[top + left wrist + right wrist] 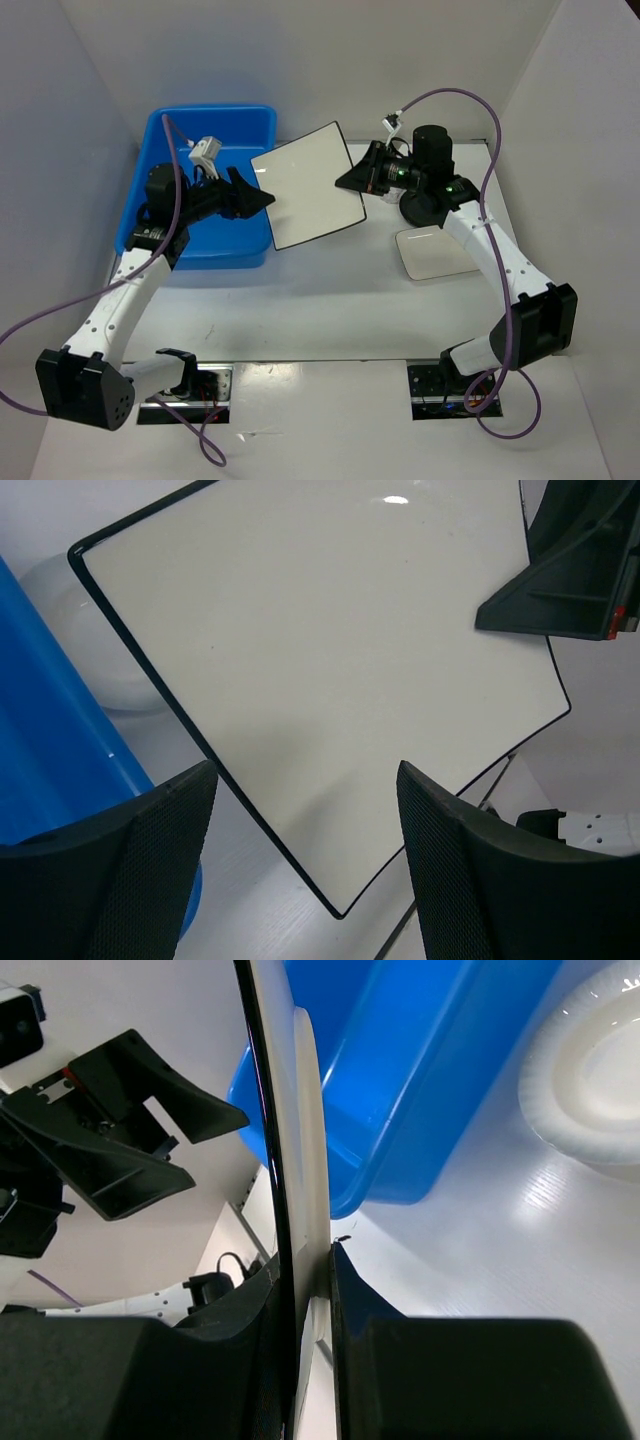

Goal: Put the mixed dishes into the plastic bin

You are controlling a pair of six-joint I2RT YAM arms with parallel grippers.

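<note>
Right hand (308, 1260) pinching large plate (305, 195) edge, left hand (305, 770) spread wide alongside, blue bin (215, 125) close by, tray (435, 255) nearby

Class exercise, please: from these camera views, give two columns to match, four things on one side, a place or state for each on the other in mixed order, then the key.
Things
1. large squarish white plate with thin dark edge
2. bright blue rectangular plastic bin
3. smaller white rectangular tray
4. left gripper

Places or states
A. lying flat on the table beside the right arm
B. fingers open, gripping nothing
C. clamped at one edge by the right gripper
D. standing at the far left of the table

Pairs: 1-C, 2-D, 3-A, 4-B
</note>
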